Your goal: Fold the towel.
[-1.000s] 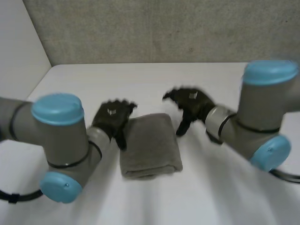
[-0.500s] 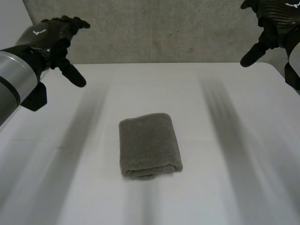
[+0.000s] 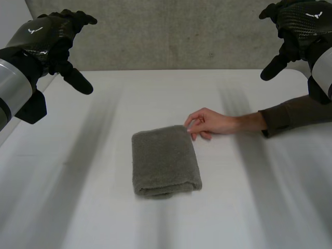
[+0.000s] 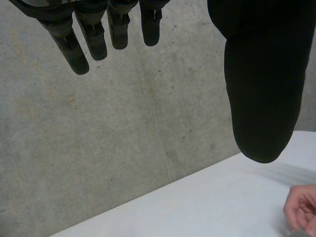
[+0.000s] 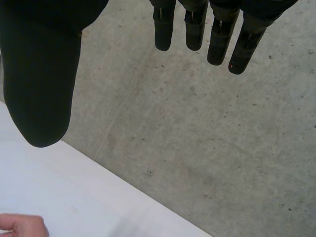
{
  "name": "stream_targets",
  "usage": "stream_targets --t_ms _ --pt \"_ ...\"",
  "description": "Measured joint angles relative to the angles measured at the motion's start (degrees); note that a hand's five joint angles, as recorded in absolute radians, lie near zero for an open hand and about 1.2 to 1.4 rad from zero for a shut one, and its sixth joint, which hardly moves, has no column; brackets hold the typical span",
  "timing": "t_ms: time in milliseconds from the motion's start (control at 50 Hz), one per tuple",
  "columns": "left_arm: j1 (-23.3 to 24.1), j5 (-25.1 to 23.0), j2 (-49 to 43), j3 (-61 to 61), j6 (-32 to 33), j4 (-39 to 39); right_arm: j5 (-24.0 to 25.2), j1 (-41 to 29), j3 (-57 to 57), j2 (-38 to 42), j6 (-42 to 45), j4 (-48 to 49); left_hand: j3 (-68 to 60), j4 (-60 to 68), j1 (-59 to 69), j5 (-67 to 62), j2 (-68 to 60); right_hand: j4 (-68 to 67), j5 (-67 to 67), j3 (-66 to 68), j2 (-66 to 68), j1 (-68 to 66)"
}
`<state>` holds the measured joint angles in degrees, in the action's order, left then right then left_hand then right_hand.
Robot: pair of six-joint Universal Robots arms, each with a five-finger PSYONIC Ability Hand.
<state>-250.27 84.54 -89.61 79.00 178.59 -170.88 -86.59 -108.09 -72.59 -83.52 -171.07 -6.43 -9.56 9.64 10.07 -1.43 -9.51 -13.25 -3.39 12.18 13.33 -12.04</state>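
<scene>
A grey-brown towel [image 3: 165, 162] lies folded into a small thick rectangle in the middle of the white table [image 3: 93, 207]. My left hand [image 3: 49, 39] is raised high at the far left, well away from the towel, fingers [image 4: 74, 52] straight and holding nothing. My right hand [image 3: 296, 23] is raised high at the far right, its fingers [image 5: 215, 47] relaxed and straight too. A person's hand [image 3: 210, 123] reaches in from the right and touches the towel's far right corner; it also appears in the wrist views as a person's hand [image 4: 301, 212] [image 5: 22, 226].
The person's dark-sleeved forearm [image 3: 295, 114] lies across the right side of the table beneath my right hand. A grey concrete wall [image 3: 176, 36] runs behind the table's far edge.
A second ago both hands were low beside the towel; they have lifted high and apart. Since half a second ago, a person's hand has reached in to the towel's far right corner.
</scene>
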Motion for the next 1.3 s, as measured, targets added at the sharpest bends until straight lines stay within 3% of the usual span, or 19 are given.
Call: stream_targets --t_ms 740,1300 --pt "-0.13 0.01 -0.29 3.47 0.44 -8.35 0.01 0.00 -0.90 -0.04 0.77 0.24 0.00 0.00 0.00 0.00 0.01 0.00 0.00 0.00 0.00 0.00" --pt "-0.08 0.10 -1.07 3.69 0.53 -8.42 -0.04 -0.08 -1.25 0.20 2.20 0.37 0.00 0.00 0.00 0.00 0.01 0.00 0.00 0.00 0.00 0.00"
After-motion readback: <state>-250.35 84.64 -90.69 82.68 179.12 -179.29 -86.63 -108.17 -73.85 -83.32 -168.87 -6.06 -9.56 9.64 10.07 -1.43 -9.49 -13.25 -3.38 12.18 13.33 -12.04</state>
